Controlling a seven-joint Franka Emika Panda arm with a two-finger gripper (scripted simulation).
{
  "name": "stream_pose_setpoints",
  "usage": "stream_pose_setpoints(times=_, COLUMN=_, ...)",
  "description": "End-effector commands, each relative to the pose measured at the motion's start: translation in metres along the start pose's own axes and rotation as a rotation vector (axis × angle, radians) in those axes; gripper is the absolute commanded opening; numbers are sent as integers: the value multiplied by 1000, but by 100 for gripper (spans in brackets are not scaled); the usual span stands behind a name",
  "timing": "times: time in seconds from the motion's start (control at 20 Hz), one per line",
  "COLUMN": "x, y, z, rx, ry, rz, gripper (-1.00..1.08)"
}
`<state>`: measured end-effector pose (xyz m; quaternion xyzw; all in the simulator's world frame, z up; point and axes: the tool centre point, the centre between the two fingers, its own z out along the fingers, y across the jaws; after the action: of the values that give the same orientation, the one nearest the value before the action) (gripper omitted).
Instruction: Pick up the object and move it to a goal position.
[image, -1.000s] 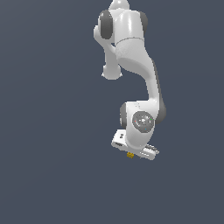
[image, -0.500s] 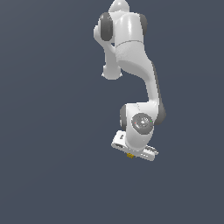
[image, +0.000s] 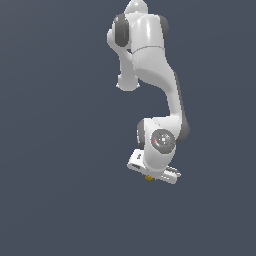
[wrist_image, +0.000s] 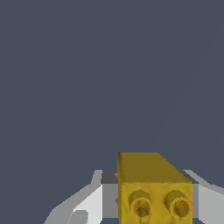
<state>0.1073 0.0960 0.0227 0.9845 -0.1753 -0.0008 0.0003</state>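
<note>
At about the same height as earlier, the white gripper (image: 149, 176) is clamping the yellow-gold block (wrist_image: 154, 192) between its fingers (wrist_image: 89, 203).

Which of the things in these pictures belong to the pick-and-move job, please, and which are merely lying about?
Belonging to the job:
- the yellow block, with two round studs on its near face, sitting between the fingers
- the gripper, shut on the block
- the white arm carrying it

Lying about:
- nothing; only a plain dark grey background shows, and no goal marker is in view
</note>
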Motion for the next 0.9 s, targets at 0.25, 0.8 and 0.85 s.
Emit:
stream_pose_setpoints(times=0.25, x=-2, y=-12, z=-31, rx=1, ry=1, rz=0, gripper=-100)
stream_pose_setpoints(times=0.8, x=-10, y=-52, z=-130, rx=0, ry=1, rz=0, gripper=-100)
stream_pose_setpoints(times=0.85, x=-10, y=-56, z=-139, rx=0, ry=1, rz=0, gripper=-100)
